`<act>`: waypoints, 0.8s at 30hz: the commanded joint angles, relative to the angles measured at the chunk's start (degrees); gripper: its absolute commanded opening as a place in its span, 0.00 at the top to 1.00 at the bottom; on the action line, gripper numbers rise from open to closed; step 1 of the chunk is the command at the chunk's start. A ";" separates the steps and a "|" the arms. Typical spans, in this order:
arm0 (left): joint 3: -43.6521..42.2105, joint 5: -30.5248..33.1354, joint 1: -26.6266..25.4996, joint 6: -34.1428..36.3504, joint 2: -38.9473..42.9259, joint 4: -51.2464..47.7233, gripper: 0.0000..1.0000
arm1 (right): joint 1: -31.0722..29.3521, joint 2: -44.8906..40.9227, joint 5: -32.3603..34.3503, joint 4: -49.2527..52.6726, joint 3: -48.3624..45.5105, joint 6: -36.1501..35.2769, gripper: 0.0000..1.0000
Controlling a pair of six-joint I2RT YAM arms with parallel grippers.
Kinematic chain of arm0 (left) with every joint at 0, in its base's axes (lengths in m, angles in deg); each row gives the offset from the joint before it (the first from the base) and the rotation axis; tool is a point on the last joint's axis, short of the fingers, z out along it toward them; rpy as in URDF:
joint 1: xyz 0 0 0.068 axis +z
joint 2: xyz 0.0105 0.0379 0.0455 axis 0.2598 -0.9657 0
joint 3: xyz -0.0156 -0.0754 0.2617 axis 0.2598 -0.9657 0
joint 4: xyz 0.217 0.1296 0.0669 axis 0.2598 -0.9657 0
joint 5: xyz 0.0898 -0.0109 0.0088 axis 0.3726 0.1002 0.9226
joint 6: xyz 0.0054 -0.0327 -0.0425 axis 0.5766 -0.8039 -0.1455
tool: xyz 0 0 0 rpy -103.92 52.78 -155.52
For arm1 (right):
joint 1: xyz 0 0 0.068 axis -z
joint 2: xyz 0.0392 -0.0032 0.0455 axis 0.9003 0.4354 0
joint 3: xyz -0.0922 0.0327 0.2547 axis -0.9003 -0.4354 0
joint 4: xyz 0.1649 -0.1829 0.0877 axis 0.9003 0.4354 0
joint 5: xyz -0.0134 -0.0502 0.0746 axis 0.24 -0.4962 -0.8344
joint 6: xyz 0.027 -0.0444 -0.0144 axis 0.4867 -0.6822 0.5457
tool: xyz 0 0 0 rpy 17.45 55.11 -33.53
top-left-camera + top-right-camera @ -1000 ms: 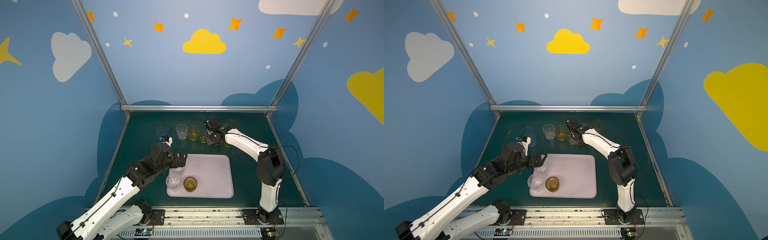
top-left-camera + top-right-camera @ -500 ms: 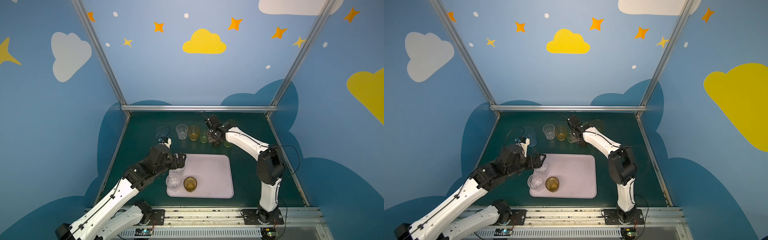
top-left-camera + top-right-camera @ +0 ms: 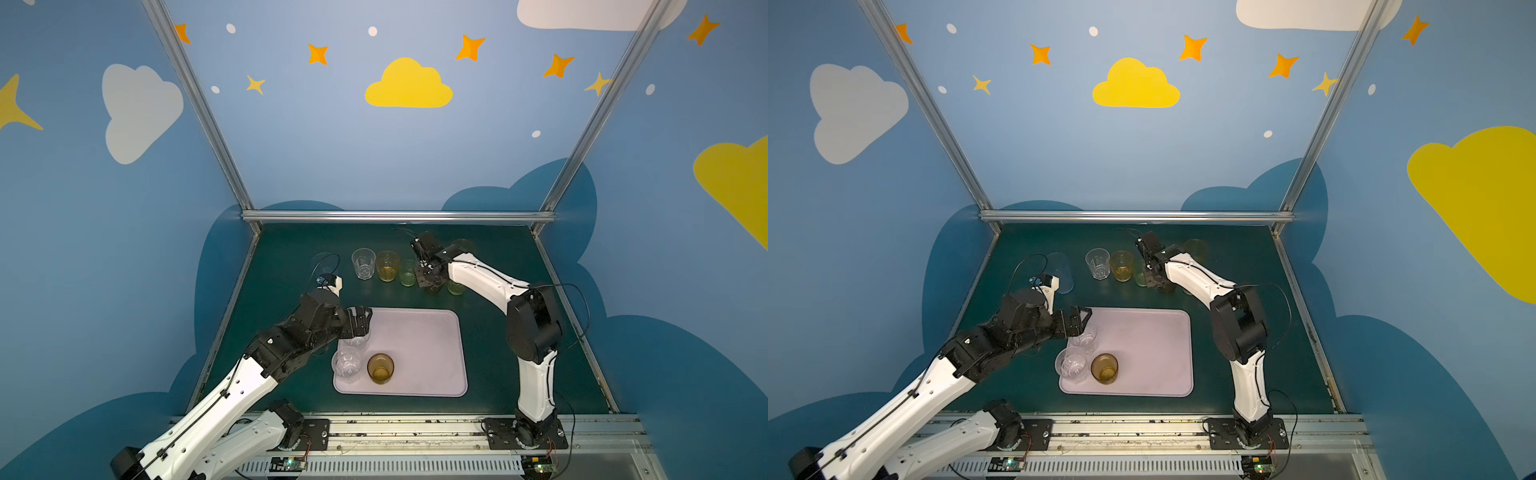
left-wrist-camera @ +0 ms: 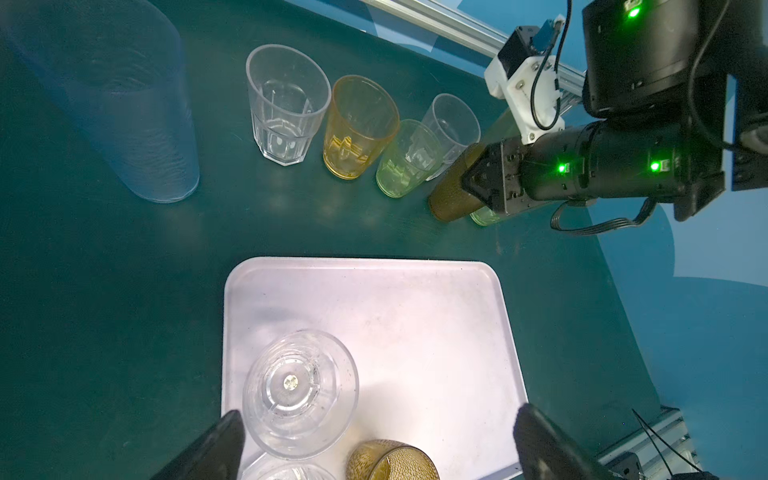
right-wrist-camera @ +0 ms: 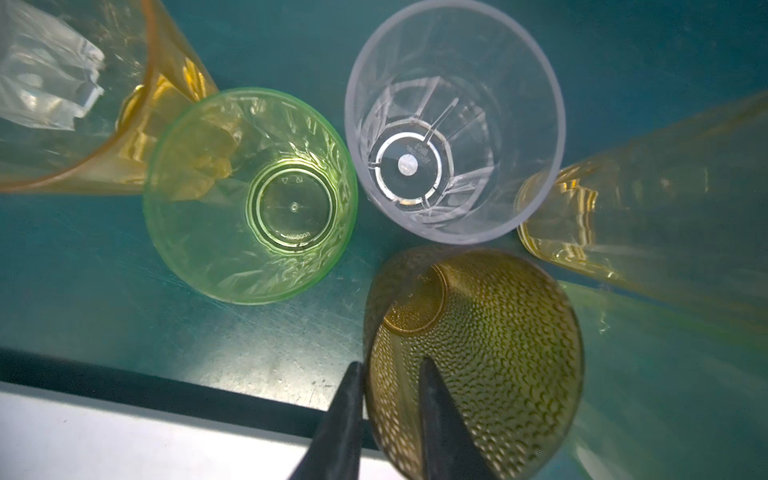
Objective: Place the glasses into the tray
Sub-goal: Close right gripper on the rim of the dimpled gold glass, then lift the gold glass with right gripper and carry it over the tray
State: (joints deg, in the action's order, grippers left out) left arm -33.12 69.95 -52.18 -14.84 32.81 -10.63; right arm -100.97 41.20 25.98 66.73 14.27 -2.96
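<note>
Green table (image 3: 291, 332) spans the cell; tray (image 3: 424, 349) lies ctr-near w/ three glasses on its left side: far clear glass (image 4: 299, 390), near clear glass (image 3: 347, 365), brown glass (image 3: 380, 368) just right of that. Left gripper (image 3: 359, 321) hangs over the tray's far-left corner, jaws spread wide, nothing in them, far clear glass just below. Right gripper (image 5: 390, 365) sits at the far row, jaws narrow, astride the wall of the dimpled brown glass (image 5: 478, 353), one finger inside, one outside – can't tell if it's pinched tight. Others stand off-tray along the far side, left to right: tall blue glass (image 4: 120, 108), faceted clear glass (image 3: 363, 264), orange glass (image 3: 387, 266), green glass, another clear glass, w/ the dimpled one next.
</note>
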 commanded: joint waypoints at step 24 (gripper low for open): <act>-0.26 -0.02 0.14 0.72 3.99 -1.03 0.00 | -1.10 -4.70 0.33 1.78 0.23 1.34 1.00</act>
State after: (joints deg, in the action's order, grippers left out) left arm -33.12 69.84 -52.18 -14.79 35.22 -11.46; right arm -101.58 40.69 25.24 67.82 14.36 -2.53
